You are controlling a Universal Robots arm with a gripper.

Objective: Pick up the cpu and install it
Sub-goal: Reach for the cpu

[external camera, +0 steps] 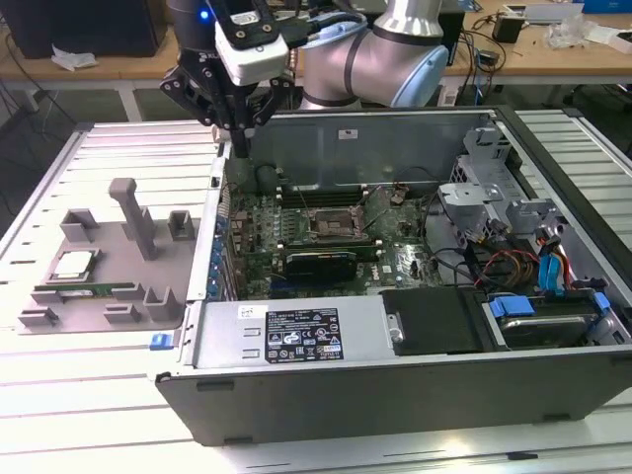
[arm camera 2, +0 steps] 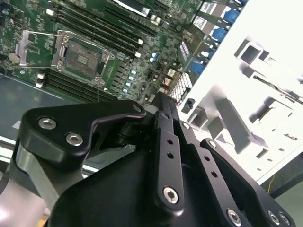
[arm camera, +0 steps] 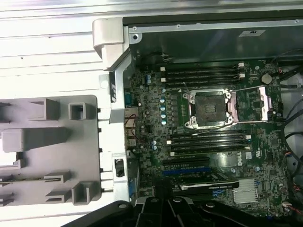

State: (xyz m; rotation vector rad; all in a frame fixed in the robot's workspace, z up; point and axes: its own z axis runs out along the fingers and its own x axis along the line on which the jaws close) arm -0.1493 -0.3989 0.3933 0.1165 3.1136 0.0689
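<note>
Found the small flat silver-grey square cpu point(external camera: 71, 265) lying face-up in a pocket of the moulded grey plastic holder tray point(external camera: 128, 242). That's outside the open black-and-grey desktop computer case point(external camera: 395, 390), off the case's side on the exterior view's left. Probably parked there to keep it level and easy to reach from above. Also spotted a long narrow green memory stick point(external camera: 84, 290) slotted into the same tray, just beside the cpu.

Caught the black two-finger pincer point(external camera: 240, 148) hanging point-down over the case wall nearest the tray, fingers pressed together on nothing, well apart from the cpu. So, not picked up yet.

Inside the case, saw the square metal-framed processor socket point(arm camera: 210, 109) on the green motherboard point(arm camera: 147, 118), load plate swung open and middle bare, presumably to take the chip straight down. Case and tray both parked on the pale slatted metal table point(external camera: 99, 395).
</note>
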